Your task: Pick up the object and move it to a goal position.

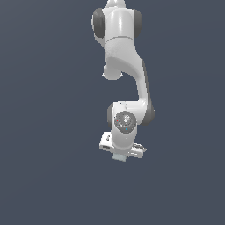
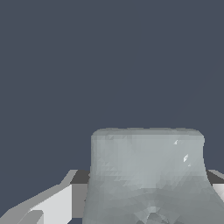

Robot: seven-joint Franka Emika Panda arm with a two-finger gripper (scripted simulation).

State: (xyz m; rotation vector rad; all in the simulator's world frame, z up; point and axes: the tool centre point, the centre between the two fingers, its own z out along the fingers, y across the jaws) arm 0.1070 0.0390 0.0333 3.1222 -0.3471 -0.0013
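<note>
In the exterior view the arm (image 1: 125, 66) hangs down over a plain dark floor (image 1: 44, 176), and the gripper (image 1: 119, 156) sits at its lower end, with the white hand body extending to both sides of the wrist. The object (image 1: 119, 157) shows only as a small pale grey-green patch directly below the hand, between the fingers; most of it is hidden behind the wrist. In the wrist view the object (image 2: 146, 175) fills the area straight ahead of the camera, with a finger (image 2: 48, 208) flanking it on one side and a sliver of the other finger (image 2: 218, 189) just visible on the opposite side. The fingers appear to bear against the object's two side faces, so the gripper is judged to be clenched on the object; the contact faces themselves are not visible. Whether the object is touching the floor or lifted clear of it cannot be determined, since no shadow or gap is visible beneath it. No goal marker appears in either view. Judged status: the grasp looks complete; the transfer to the goal position, and possibly the lift, remains to be done.
</note>
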